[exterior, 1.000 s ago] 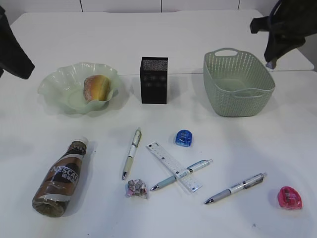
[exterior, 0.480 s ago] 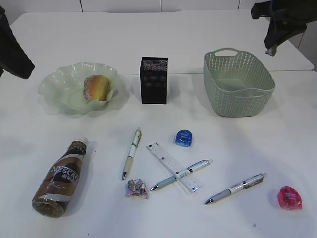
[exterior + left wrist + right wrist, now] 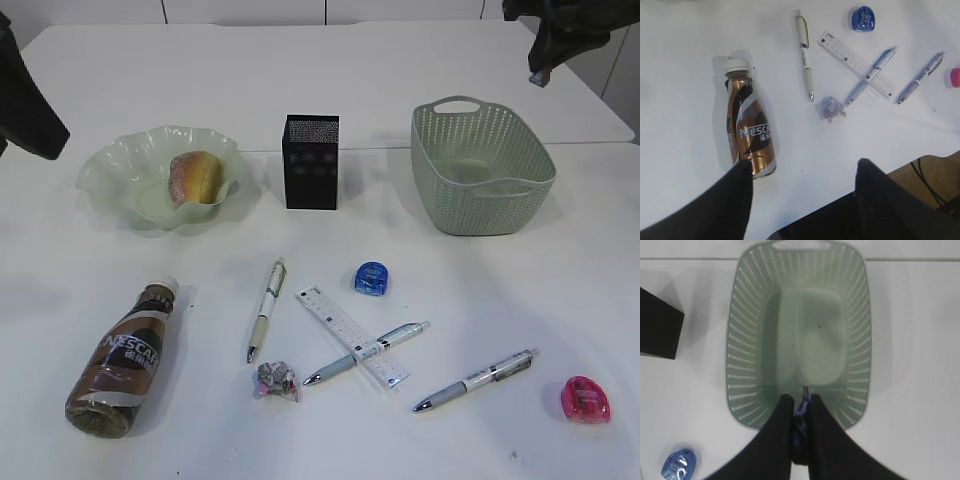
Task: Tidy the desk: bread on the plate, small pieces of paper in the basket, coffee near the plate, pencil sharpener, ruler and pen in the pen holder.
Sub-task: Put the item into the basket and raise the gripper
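Note:
The bread (image 3: 196,177) lies in the wavy green plate (image 3: 115,170). The coffee (image 3: 125,355) lies on its side at the front left, well below my open left gripper (image 3: 805,165). A crumpled piece of paper (image 3: 276,380), the ruler (image 3: 350,335), three pens (image 3: 266,308) (image 3: 366,352) (image 3: 476,380), a blue pencil sharpener (image 3: 370,277) and a pink one (image 3: 585,398) lie on the desk. The black pen holder (image 3: 311,162) stands mid-back. My right gripper (image 3: 800,400) hangs high over the near end of the basket (image 3: 740,340), shut on a small bluish scrap (image 3: 801,406).
The basket (image 3: 480,180) holds nothing that I can see. The desk's front edge and a brown floor (image 3: 935,170) show in the left wrist view. One pen lies across the ruler. The left arm (image 3: 25,100) hangs at the far left.
The right gripper has risen and drawn back above the basket, still shut on the scrap. Nothing on the desk has moved, and the left arm is still.

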Tool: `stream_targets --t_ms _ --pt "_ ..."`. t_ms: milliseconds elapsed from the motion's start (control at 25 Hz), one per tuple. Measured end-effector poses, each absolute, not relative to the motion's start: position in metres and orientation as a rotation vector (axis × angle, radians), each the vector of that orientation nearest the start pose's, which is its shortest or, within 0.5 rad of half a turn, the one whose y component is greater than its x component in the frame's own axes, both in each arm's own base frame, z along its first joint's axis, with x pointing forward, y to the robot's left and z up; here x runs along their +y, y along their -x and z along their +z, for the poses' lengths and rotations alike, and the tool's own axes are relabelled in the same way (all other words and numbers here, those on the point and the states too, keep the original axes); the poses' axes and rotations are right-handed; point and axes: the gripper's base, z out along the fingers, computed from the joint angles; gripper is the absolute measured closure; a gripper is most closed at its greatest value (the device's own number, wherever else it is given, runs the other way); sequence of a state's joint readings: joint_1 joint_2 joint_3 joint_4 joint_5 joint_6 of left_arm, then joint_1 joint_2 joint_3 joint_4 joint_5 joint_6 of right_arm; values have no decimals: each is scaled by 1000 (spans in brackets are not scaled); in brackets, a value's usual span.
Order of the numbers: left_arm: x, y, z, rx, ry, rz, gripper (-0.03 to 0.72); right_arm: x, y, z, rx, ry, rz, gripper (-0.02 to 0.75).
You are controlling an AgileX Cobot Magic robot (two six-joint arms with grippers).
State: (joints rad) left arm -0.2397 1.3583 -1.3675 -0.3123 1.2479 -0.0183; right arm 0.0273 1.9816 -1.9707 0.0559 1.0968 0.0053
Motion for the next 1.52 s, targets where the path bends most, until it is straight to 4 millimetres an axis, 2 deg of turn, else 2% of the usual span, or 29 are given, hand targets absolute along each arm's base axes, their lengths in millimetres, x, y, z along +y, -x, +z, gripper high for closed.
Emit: stream_targets --t_ms 320,360,400,480,520,840,1280,1440,1520 --pt "-88 -248 374 2713 -252 -507 232 17 -452 327 2539 15 92 675" --pt "-88 -248 374 2713 -252 -507 232 18 -456 318 2554 11 104 676" --pt "-88 -248 374 2713 -252 -507 232 18 -456 318 2554 11 104 676" --pt "-88 -248 374 2713 -252 -507 232 19 -465 299 2585 14 107 676" --pt "-88 -248 374 2713 -252 -507 232 19 -465 299 2585 14 107 676" --pt "-88 -248 374 2713 -252 -507 232 20 -482 261 2620 7 126 676" --pt "-88 -248 374 2714 -249 -507 232 21 -488 244 2647 5 132 666" --pt "-88 -248 374 2714 -249 -507 232 21 -488 244 2646 34 125 574" --pt "-88 -248 374 2714 -249 -507 232 21 -488 244 2646 36 124 559"
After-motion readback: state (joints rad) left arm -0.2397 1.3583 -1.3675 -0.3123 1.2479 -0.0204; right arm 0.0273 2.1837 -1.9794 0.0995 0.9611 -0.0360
